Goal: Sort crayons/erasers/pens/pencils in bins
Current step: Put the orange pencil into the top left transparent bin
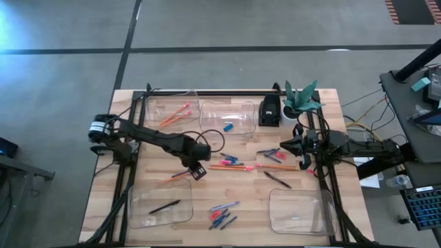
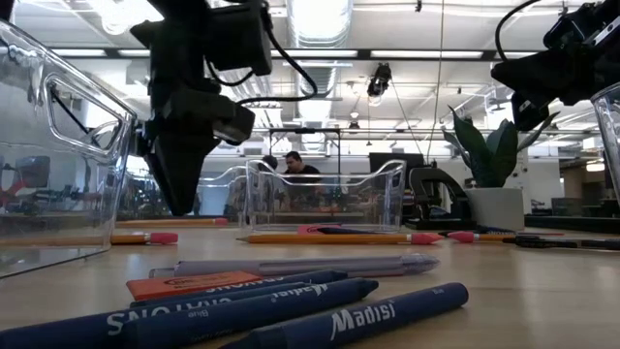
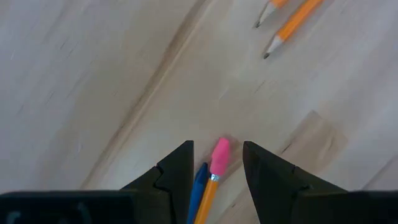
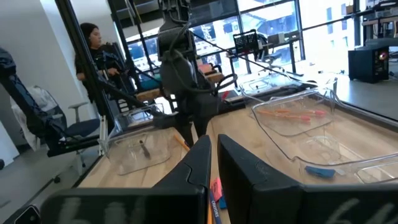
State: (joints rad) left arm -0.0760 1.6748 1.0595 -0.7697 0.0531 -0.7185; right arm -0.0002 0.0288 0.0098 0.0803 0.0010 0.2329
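A pale wooden desk (image 1: 103,193) carries four clear bins: two at the far edge (image 1: 171,110) (image 1: 227,116) and two at the near corners (image 1: 160,205) (image 1: 298,211). A small black hole punch and a potted plant (image 1: 300,100) stand at the far right. Loose on the bare wood lie orange pencils (image 1: 231,167) across the middle, a dark pen (image 1: 278,180) to their right, and a cluster of blue crayons (image 1: 224,213) between the near bins.

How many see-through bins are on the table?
4 bins: back left with pencils, back middle with a blue eraser, front left with a pen, front right.
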